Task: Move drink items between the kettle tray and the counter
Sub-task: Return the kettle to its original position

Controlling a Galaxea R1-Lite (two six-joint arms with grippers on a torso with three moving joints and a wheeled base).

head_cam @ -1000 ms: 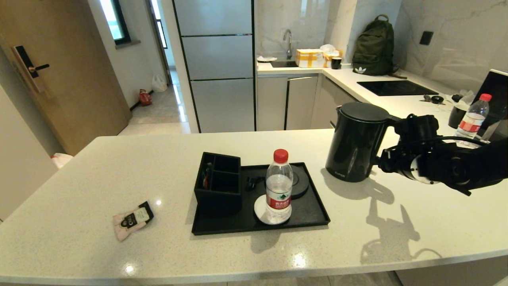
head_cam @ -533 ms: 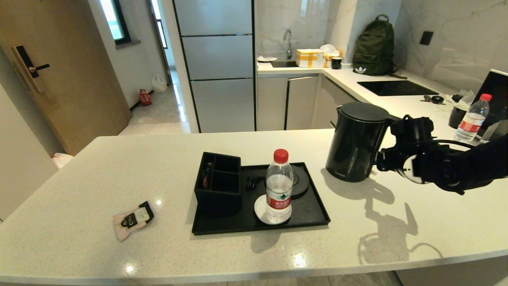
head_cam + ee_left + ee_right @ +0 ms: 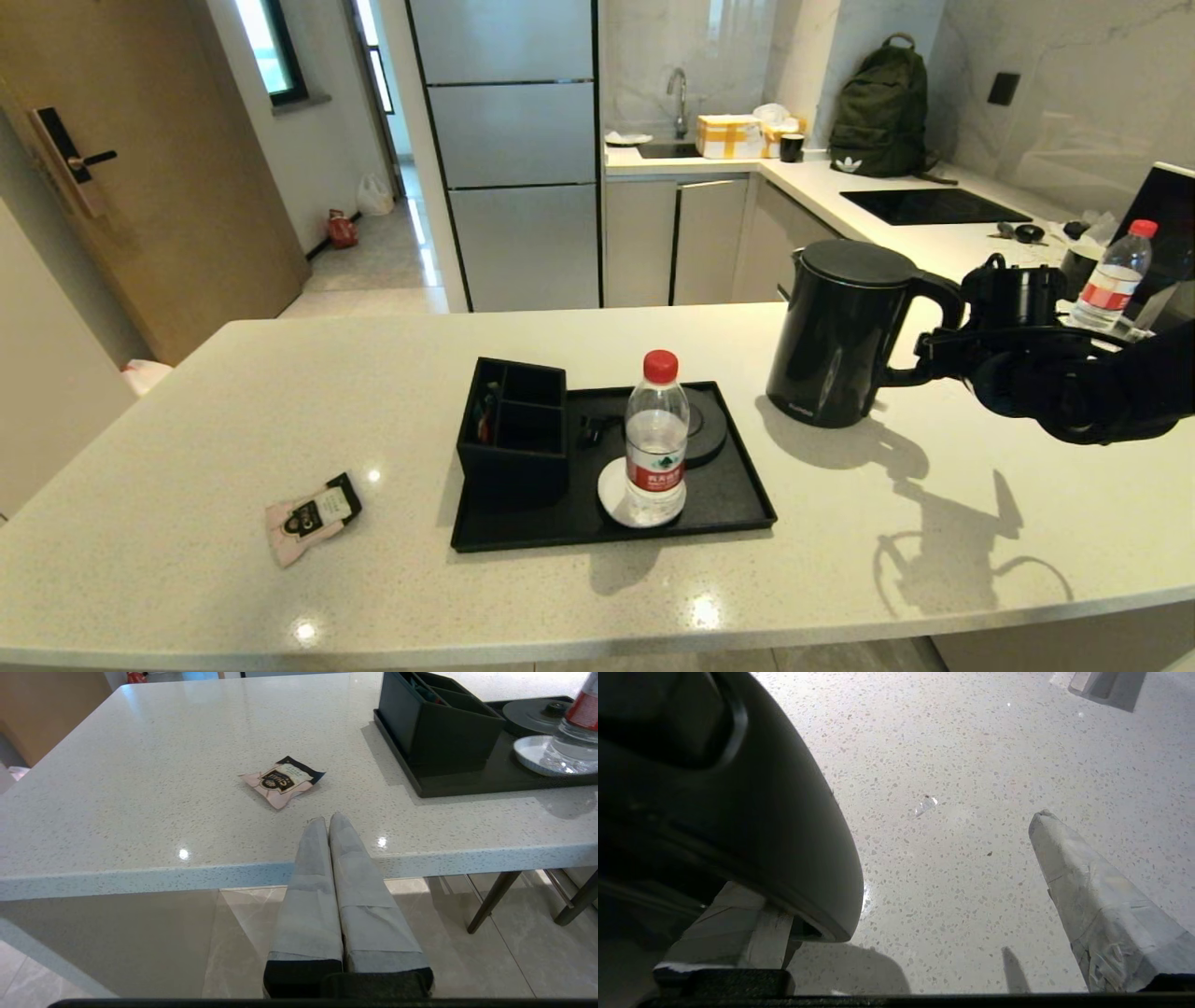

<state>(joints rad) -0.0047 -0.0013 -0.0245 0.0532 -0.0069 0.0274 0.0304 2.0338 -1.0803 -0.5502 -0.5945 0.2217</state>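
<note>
The tall black kettle (image 3: 837, 332) stands upright on the off-white counter (image 3: 280, 401), right of the black tray (image 3: 733, 495). My right gripper (image 3: 938, 355) is open beside the kettle's loop handle (image 3: 945, 297). In the right wrist view the right gripper (image 3: 896, 851) shows one taped finger (image 3: 1092, 896) free over the counter, while the dark handle (image 3: 738, 812) hides the other finger's tip. The pale pink sachet (image 3: 311, 516) lies on the counter left of the tray. At the counter's front edge, my left gripper (image 3: 328, 819) is shut and empty, a little short of the sachet (image 3: 281, 780).
On the tray stand the black compartmented box (image 3: 513, 439), the round kettle base (image 3: 707, 425) and a red-capped water bottle (image 3: 656, 439) on a white coaster. A second bottle (image 3: 1111, 277) and a dark cup (image 3: 1074, 271) stand at the far right.
My right gripper has come off the kettle's handle and drawn back to the right, with the wrist turned. The kettle has stayed in place on the counter.
</note>
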